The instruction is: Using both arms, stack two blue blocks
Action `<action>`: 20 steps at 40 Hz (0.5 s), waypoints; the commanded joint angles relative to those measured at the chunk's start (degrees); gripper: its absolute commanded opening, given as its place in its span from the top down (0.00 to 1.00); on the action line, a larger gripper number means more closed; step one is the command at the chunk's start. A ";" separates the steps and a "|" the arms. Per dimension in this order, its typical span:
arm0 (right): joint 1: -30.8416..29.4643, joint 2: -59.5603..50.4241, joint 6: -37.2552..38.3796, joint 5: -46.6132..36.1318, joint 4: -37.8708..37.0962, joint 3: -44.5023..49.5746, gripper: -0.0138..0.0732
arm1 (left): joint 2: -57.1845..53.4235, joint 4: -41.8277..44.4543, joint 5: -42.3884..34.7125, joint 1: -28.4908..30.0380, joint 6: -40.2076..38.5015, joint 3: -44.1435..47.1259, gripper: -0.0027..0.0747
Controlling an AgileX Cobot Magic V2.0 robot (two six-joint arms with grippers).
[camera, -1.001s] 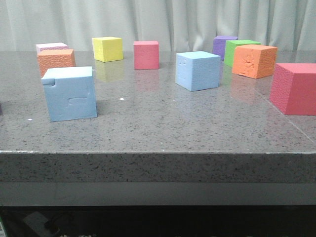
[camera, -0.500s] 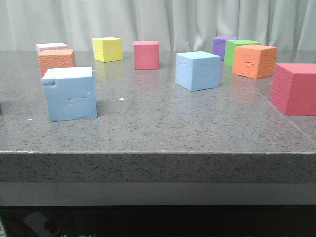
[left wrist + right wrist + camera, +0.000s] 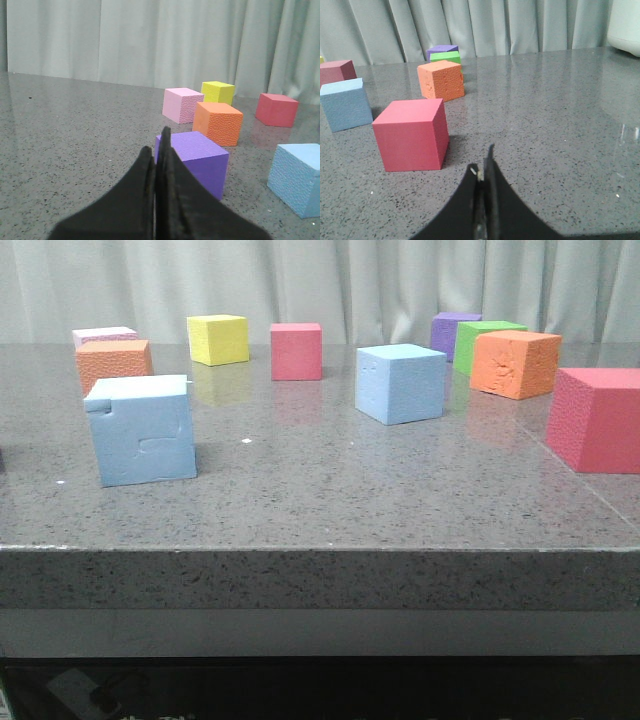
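Two light-blue foam cubes stand on the grey table (image 3: 320, 500). The blue block with a chipped corner and a rectangular dent (image 3: 142, 430) is near the front left; it also shows in the left wrist view (image 3: 296, 177). The plainer blue block (image 3: 400, 383) stands mid-table, also in the right wrist view (image 3: 345, 104). Neither arm shows in the front view. My left gripper (image 3: 157, 150) is shut and empty, low over the table before a purple cube (image 3: 197, 160). My right gripper (image 3: 484, 165) is shut and empty beside a red cube (image 3: 412, 134).
Other cubes stand around: orange (image 3: 113, 362), pink (image 3: 102, 336), yellow (image 3: 218, 339) and red (image 3: 296, 350) at the back left; purple (image 3: 452, 332), green (image 3: 485, 340), orange (image 3: 515, 363) and a large red one (image 3: 598, 420) at the right. A curtain hangs behind.
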 commanded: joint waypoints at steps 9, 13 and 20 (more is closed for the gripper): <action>-0.24 -1.12 -0.41 -9.71 0.13 -0.01 0.92 | -1.34 -0.58 -10.26 0.05 -0.43 2.10 0.99; -0.24 -1.12 -0.41 -15.06 0.13 -0.01 0.92 | -1.34 -0.58 -14.45 0.05 -0.43 2.10 0.99; -0.24 -1.12 -0.41 -17.13 0.13 -3.15 0.92 | -1.34 -0.58 -19.85 0.05 -0.43 1.73 0.99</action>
